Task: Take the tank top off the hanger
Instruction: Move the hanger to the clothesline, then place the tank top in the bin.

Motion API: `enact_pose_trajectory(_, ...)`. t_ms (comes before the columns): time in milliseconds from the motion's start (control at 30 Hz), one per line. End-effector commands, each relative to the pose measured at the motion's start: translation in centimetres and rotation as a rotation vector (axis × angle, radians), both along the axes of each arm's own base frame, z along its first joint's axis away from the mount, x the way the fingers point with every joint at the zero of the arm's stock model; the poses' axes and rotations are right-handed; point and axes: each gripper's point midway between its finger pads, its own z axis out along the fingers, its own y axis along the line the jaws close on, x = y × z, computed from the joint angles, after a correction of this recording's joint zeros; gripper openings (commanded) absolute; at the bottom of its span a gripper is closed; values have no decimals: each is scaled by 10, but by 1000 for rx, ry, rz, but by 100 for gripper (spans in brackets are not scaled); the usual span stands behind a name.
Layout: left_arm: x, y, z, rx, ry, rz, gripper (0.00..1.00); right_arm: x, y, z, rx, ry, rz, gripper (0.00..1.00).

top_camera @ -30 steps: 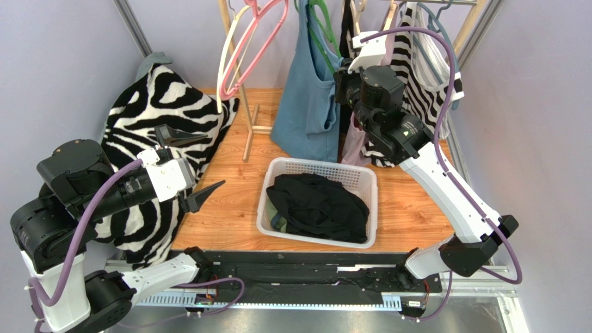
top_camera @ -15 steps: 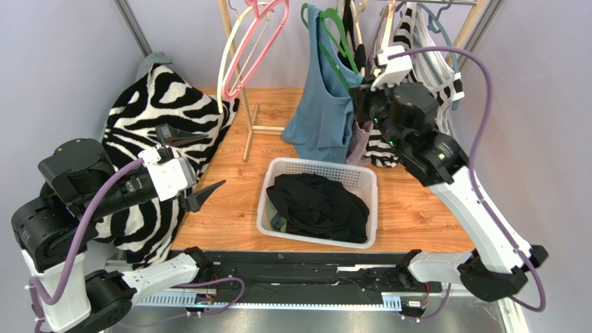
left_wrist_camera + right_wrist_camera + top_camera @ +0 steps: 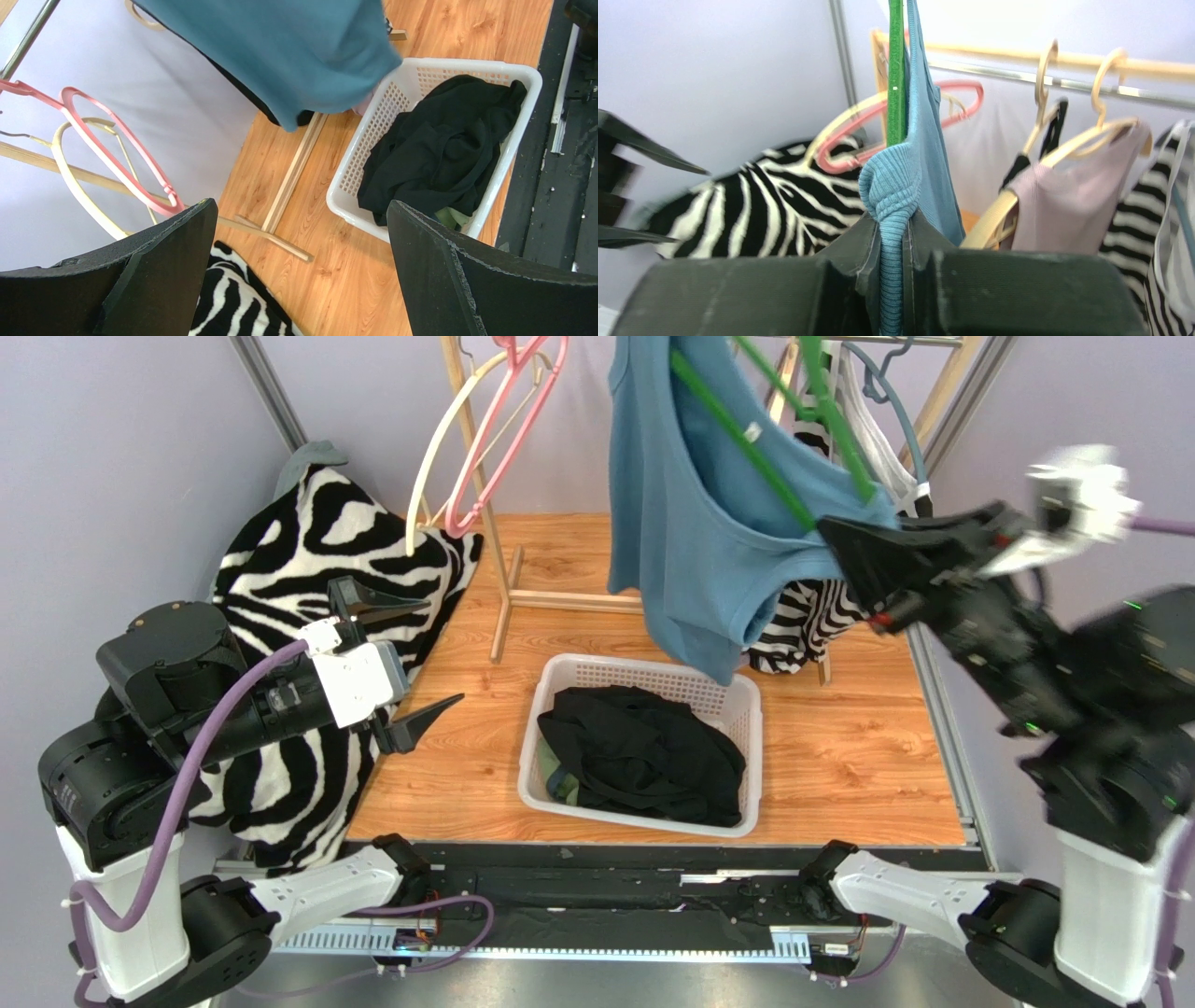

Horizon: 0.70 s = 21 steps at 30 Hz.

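A blue ribbed tank top hangs on a green hanger and is lifted high over the white basket. My right gripper is shut on the tank top's strap; the right wrist view shows the bunched blue fabric pinched between the fingers, with the green hanger rising above it. My left gripper is open and empty at the left, over the zebra fabric. In the left wrist view the blue top hangs above the basket.
The basket holds black clothes. Pink and cream hangers hang on the wooden rack at the back. A mauve top and a zebra top hang on the rail to the right. Wooden rack feet lie on the table.
My right arm has swung right and up, pulling the blue tank top and its green hanger high and away from the rail. My left arm has barely shifted.
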Motion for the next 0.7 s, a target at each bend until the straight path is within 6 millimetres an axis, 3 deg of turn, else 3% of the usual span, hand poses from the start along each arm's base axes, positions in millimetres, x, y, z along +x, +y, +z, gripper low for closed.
enact_pose_trajectory(0, -3, -2, 10, -36, -6, -13, 99, -45, -16, 42, 86, -137, 88, 0)
enact_pose_trajectory(133, -5, -4, 11, -41, -6, -28, 99, -42, -13, 15, 23, -83, 89, 0)
enact_pose_trajectory(333, -5, -6, 15, -45, -20, -40, 99, -40, 6, -47, -100, 54, 167, 0)
enact_pose_trajectory(667, 2, -19, 15, -23, -38, -92, 99, -64, 22, -103, -244, 138, 335, 0)
